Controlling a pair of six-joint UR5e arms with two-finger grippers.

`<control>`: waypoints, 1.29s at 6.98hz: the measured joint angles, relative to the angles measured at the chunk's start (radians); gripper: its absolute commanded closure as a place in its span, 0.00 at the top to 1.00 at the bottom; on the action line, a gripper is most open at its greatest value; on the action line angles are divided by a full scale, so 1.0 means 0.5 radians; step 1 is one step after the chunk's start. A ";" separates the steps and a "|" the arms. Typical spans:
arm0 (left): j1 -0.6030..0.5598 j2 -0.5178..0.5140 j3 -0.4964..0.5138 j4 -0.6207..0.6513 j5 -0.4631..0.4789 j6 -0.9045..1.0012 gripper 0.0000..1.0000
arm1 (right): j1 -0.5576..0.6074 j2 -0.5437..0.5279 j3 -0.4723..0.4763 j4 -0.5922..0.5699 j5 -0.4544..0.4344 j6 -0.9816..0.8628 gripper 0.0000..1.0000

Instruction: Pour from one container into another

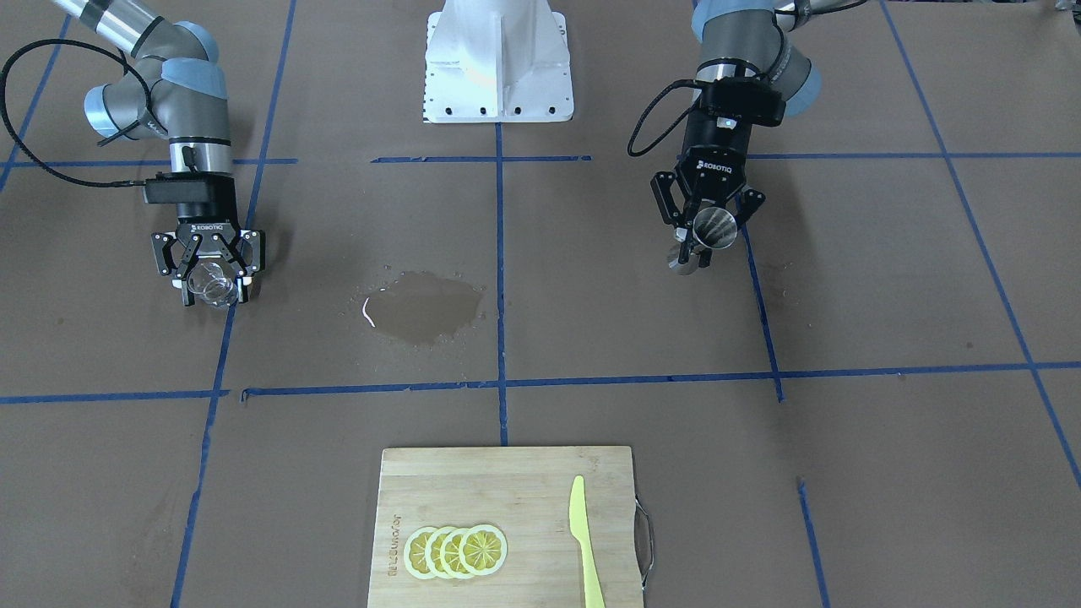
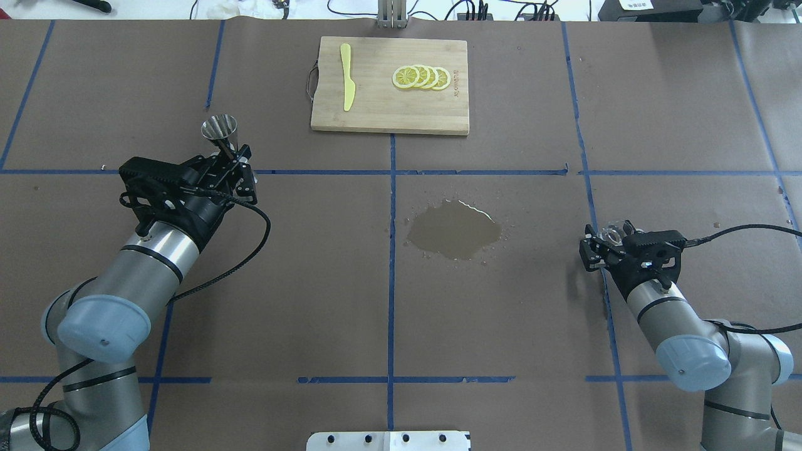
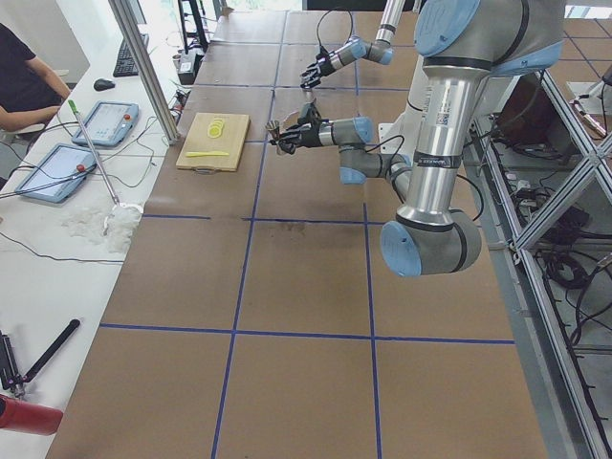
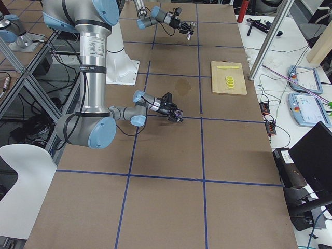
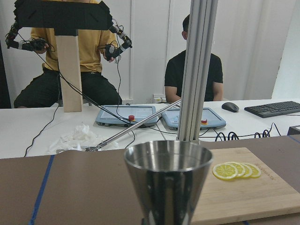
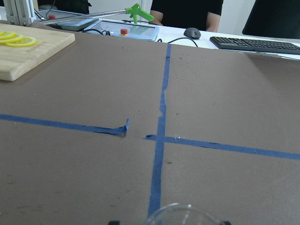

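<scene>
Two containers are well apart over the brown table [image 1: 887, 473]. The right gripper [image 1: 209, 279] is closing around the clear glass cup [image 1: 213, 289], and the left gripper [image 1: 703, 242] is closed on the narrow waist of the steel jigger [image 1: 715, 226]. The jigger's upper cone shows bare shiny metal inside; whether the cup holds liquid cannot be told. A wet puddle [image 1: 422, 306] lies between them. "ROBOTIQ" is printed on both grippers; the mark on the cutting board [image 1: 507, 490] is too small to read. The right wrist view catches only the cup's rim.
</scene>
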 measured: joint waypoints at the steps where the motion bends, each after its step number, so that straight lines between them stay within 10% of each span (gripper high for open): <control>1: 0.000 0.000 -0.001 0.000 0.000 0.000 0.00 | 0.000 0.000 0.000 0.000 0.003 0.001 0.54; 2: 0.000 0.000 -0.001 0.001 0.000 0.000 0.00 | 0.000 -0.001 0.000 0.000 0.006 -0.001 0.47; 4: 0.000 -0.002 -0.003 0.001 0.000 0.001 0.00 | 0.011 -0.002 0.016 0.000 0.038 -0.019 0.00; 9: 0.022 -0.039 0.019 0.017 -0.003 0.003 0.00 | 0.264 -0.039 0.333 0.000 0.351 -0.367 0.00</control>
